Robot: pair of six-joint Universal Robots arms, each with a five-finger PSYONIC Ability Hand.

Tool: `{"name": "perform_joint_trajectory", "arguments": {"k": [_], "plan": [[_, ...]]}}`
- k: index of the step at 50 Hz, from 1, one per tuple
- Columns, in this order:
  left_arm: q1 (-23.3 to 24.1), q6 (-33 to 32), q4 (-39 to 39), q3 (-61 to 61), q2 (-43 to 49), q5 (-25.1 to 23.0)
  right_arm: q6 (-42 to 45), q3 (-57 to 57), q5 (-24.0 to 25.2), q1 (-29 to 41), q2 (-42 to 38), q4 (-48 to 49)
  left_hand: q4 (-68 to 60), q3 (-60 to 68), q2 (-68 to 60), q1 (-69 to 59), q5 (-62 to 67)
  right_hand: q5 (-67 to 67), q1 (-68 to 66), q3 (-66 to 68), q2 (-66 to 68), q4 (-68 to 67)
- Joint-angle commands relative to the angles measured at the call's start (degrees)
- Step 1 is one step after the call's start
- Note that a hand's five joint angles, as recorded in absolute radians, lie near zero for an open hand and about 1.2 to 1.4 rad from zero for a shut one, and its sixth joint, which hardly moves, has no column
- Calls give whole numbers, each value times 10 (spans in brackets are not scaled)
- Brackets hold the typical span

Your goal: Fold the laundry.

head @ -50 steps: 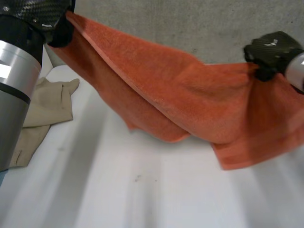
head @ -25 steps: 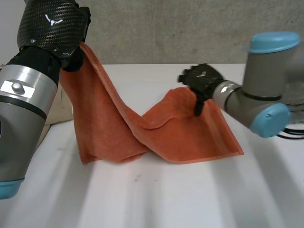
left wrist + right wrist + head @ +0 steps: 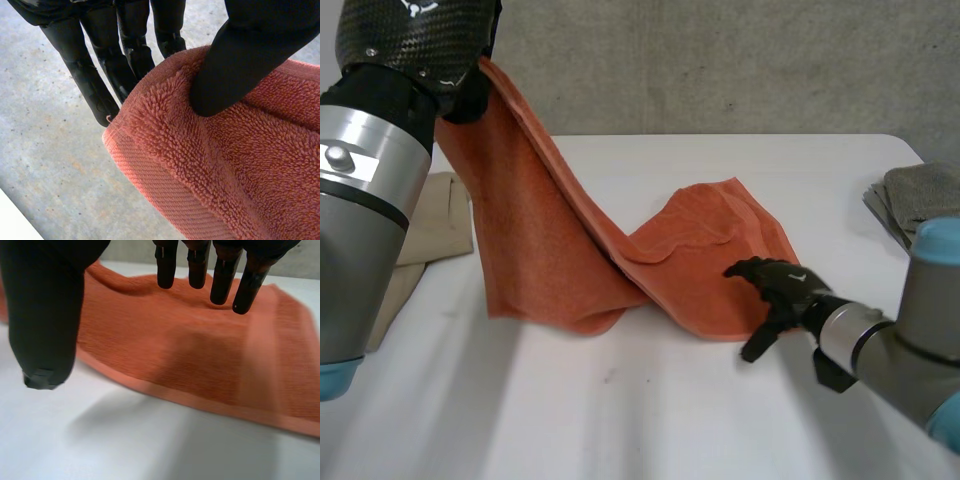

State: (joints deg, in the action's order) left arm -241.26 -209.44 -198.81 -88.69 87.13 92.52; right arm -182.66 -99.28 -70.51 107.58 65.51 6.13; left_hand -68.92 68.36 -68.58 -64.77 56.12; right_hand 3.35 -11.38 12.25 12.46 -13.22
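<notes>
An orange towel (image 3: 690,260) hangs from my raised left hand (image 3: 465,85) and slopes down onto the white table (image 3: 650,420), where its right part lies loosely rumpled. In the left wrist view the thumb (image 3: 240,65) pinches a corner of the orange towel (image 3: 210,165) against the fingers (image 3: 95,85). My right hand (image 3: 775,290) hovers low over the towel's near right edge, fingers straight and spread, holding nothing. In the right wrist view the fingers (image 3: 220,275) hang above the orange towel (image 3: 190,345), apart from it.
A beige garment (image 3: 425,230) lies at the table's left, behind my left arm. A folded grey cloth (image 3: 915,200) sits at the right edge. A grey wall stands beyond the table's far edge.
My right hand came down close to the table and let go of the towel. The towel's right part dropped onto the table. The left hand stayed raised with its corner.
</notes>
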Motion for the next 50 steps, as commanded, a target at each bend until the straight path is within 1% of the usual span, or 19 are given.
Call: {"name": "perform_joint_trajectory", "arguments": {"k": [1, 3, 4, 8, 12, 18, 24, 27, 28, 32, 35, 39, 41, 43, 44, 45, 46, 47, 50], "plan": [[5, 2, 1, 6, -5, 1, -89, -4, -33, 99, -8, 73, -111, 116, -114, -152, 139, -33, 14, -23, -25, 32], [11, 2, 1, 7, -5, 1, -94, 0, -54, 115, -13, 84, -111, 116, -114, -152, 139, -33, 14, -23, -25, 32], [14, 2, 1, 7, -6, 2, -96, 8, -77, 128, -20, 94, -111, 116, -114, -152, 139, -33, 14, -23, -25, 32], [22, 2, 1, 8, -6, 2, -96, 35, -126, 161, -42, 113, -111, 116, -114, -152, 139, -33, 14, -23, -25, 32], [24, 2, 1, 11, -6, 3, -96, 69, -154, 183, -77, 125, -111, 116, -114, -152, 139, -33, 14, -23, -25, 32], [25, 3, 1, 15, -9, 4, -87, 116, -189, 185, -131, 127, -111, 116, -114, -152, 139, -33, 14, -23, -25, 32], [20, 3, 1, 15, -24, 4, -68, 124, -205, 178, -148, 127, -111, 116, -114, -152, 139, -33, 14, -23, -25, 32], [17, 3, 0, 16, -25, 4, -46, 117, -208, 143, -143, 127, -111, 116, -114, -152, 139, -19, 0, -8, -10, 18], [16, 3, 0, 17, -24, 4, -33, 110, -206, 114, -139, 127, -111, 116, -114, -152, 139, 11, -30, 22, 20, -12], [10, 3, 1, 17, -25, 6, -2, 94, -196, 47, -116, 127, -111, 116, -114, -152, 139, 78, -98, 89, 87, -79], [4, 2, 1, 16, -24, 10, 19, 89, -185, 19, -101, 127, -111, 116, -114, -152, 139, 110, -130, 121, 119, -112], [-7, 3, 2, 12, -24, 10, 49, 87, -151, -13, -99, 126, -111, 116, -114, -152, 139, 167, -187, 178, 176, -169], [-13, 3, 3, 10, -24, 11, 58, 87, -126, -24, -102, 123, -111, 116, -114, -152, 139, 268, -288, 279, 277, -269], [-17, 3, 4, 8, -24, 11, 59, 87, -106, -29, -106, 122, -111, 116, -114, -152, 139, 407, -427, 418, 416, -409], [-18, 3, 4, 8, -23, 11, 60, 91, -86, -34, -112, 118, -111, 116, -114, -152, 139, 596, -616, 607, 605, -598], [-19, 3, 5, 4, -23, 11, 61, 92, -75, -37, -114, 116, -111, 116, -114, -152, 139, 666, -685, 677, 675, -667], [-19, 3, 5, 3, -23, 11, 62, 89, -62, -40, -113, 114, -111, 116, -114, -152, 139, 667, -686, 677, 675, -668], [-19, 3, 5, 1, -23, 11, 63, 88, -39, -51, -108, 107, -111, 116, -114, -152, 139, 667, -686, 677, 675, -668], [-19, 3, 5, -4, -22, 9, 71, 86, -3, -70, -96, 93, -111, 116, -114, -152, 139, 667, -686, 677, 675, -668]]}}
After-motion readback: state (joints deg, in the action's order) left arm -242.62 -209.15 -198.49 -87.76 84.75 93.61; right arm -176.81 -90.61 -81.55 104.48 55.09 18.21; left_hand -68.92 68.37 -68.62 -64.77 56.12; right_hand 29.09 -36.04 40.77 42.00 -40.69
